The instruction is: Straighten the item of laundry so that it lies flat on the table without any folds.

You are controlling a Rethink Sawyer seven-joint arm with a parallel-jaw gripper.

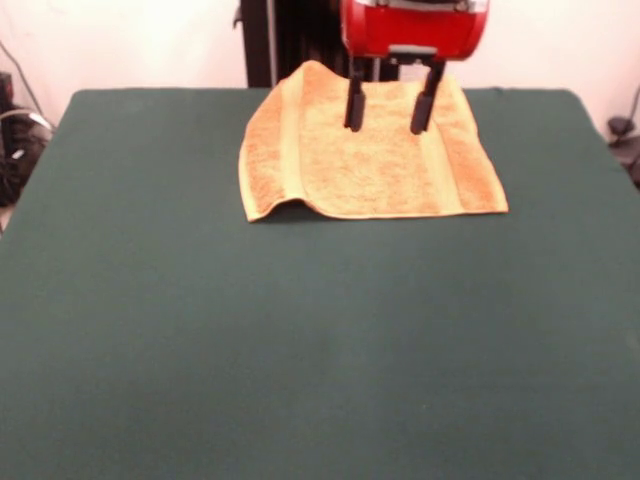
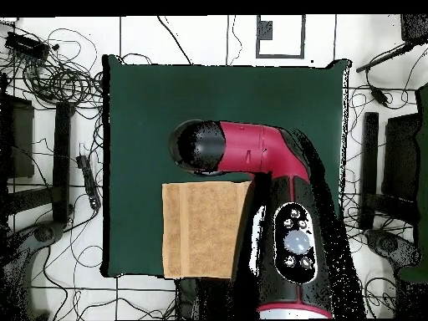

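The golden-orange towel (image 1: 370,160) lies spread at the far side of the dark green table (image 1: 300,340), close to the robot's pedestal. Lighter woven bands run near its left and right edges. Its near left corner (image 1: 268,210) curls up slightly, making a small bump. My gripper (image 1: 388,125) hangs from the red arm head high over the bare table, just in front of the towel's near edge. Its two black fingers (image 1: 354,105) are apart, with nothing between them. In the overhead view the towel (image 2: 199,230) lies at the table's (image 2: 167,109) robot-side edge. The red and black arm (image 2: 284,209) covers its right side and hides the gripper.
The black pedestal (image 1: 290,40) stands behind the towel. Cables and dark equipment lie on the floor round the table, at the left (image 2: 50,75) and at the right (image 2: 380,167). The table's far edge runs just behind the towel.
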